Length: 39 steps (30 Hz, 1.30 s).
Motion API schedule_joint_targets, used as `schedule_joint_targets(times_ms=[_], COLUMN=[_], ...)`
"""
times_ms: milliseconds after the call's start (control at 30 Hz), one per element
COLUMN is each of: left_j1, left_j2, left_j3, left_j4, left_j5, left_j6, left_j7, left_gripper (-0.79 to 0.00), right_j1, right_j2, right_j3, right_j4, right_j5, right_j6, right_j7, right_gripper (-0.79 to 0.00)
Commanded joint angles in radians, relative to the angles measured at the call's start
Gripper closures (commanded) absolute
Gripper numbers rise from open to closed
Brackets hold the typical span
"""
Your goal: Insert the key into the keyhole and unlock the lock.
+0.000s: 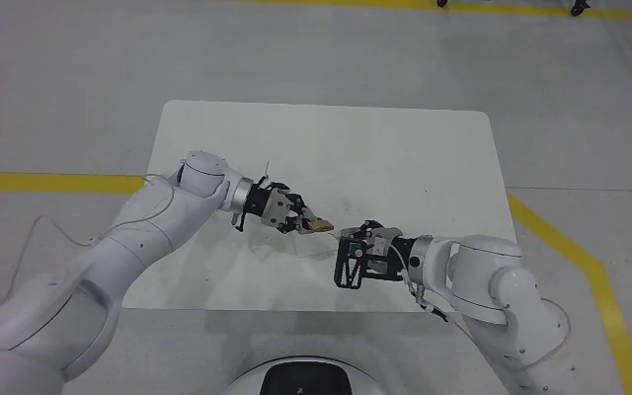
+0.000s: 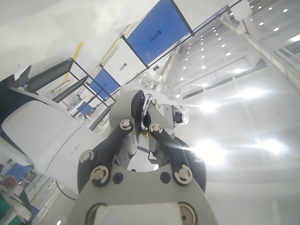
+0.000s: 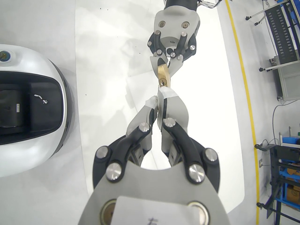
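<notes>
Above the white table (image 1: 395, 148), my left gripper (image 1: 306, 218) is shut on a brass padlock (image 1: 321, 224), keyhole end facing the other arm. In the right wrist view the padlock (image 3: 163, 74) sits between the left gripper's fingers (image 3: 175, 67), with its keyhole (image 3: 161, 82) showing. My right gripper (image 3: 159, 100) is shut on a silver key (image 3: 159, 108), mostly hidden by the taped fingertips (image 3: 167, 94); its tip is just short of the keyhole. In the left wrist view the left gripper (image 2: 143, 111) clamps the lock's silver shackle (image 2: 146, 107). The right gripper (image 1: 346, 237) sits just right of the lock.
Both grippers hover over the table's middle, well back from its front edge (image 1: 296, 309). A yellow floor line (image 1: 59, 182) runs past the table on both sides. Racks (image 3: 284, 71) stand on the floor beyond the table.
</notes>
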Motion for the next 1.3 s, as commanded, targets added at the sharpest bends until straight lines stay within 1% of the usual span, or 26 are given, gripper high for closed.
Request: schedule_joint_targets(times_ms=[0,200,467,633,867,1267], left_j1=[-0.006,-0.033,-0.059,-0.07,-0.084,-0.102], left_j2=[-0.006,-0.021,-0.039,-0.048,-0.057,-0.069], left_j3=[0.022,0.064,0.112,0.131,0.162,0.204], left_j4=[0.012,0.051,0.088,0.111,0.133,0.158], left_j5=[-0.024,-0.054,-0.073,-0.084,-0.097,-0.127], left_j6=[0.011,0.009,0.0,-0.012,-0.019,-0.028], left_j7=[0.011,0.009,0.0,-0.012,-0.019,-0.028], left_gripper=[0.0,0.0,0.0,0.0,0.0,0.0], right_j1=[0.008,0.013,0.031,0.065,0.114,0.159], right_j2=[0.002,0.013,0.033,0.041,0.046,0.059], right_j3=[-0.013,-0.051,-0.103,-0.146,-0.187,-0.238], right_j4=[-0.001,-0.032,-0.058,-0.043,-0.012,0.012], right_j5=[-0.004,-0.078,-0.124,-0.13,-0.1,-0.107], right_j6=[0.009,0.056,0.086,0.101,0.13,0.165], right_j7=[0.008,0.054,0.085,0.1,0.128,0.163], right_gripper=[0.0,0.0,0.0,0.0,0.0,0.0])
